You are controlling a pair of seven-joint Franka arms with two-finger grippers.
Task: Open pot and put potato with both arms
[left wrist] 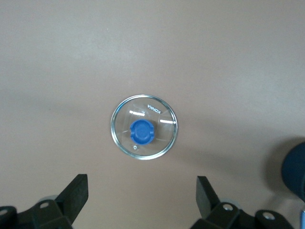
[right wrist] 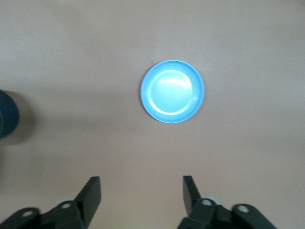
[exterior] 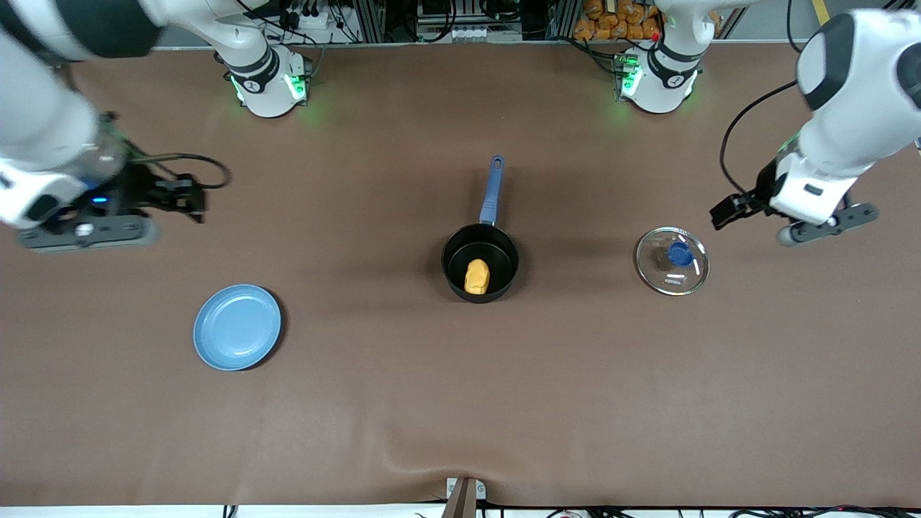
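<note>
The black pot [exterior: 505, 250] with its blue handle [exterior: 492, 188] stands open at the table's middle. The yellow-orange potato [exterior: 476, 276] lies inside it. The glass lid [exterior: 658, 272] with its blue knob [exterior: 680, 253] lies flat on the table toward the left arm's end. It also shows in the left wrist view [left wrist: 159, 119]. My left gripper [exterior: 727, 211] is open and empty in the air beside the lid [left wrist: 141, 183]. My right gripper [exterior: 188, 198] is open and empty near the right arm's end [right wrist: 141, 183]. The pot's edge shows in both wrist views [left wrist: 294, 167] [right wrist: 6, 114].
A flat light-blue plate [exterior: 237, 326] lies on the brown table toward the right arm's end, nearer to the front camera than the right gripper. It also shows in the right wrist view [right wrist: 172, 91]. Both arm bases stand along the back edge.
</note>
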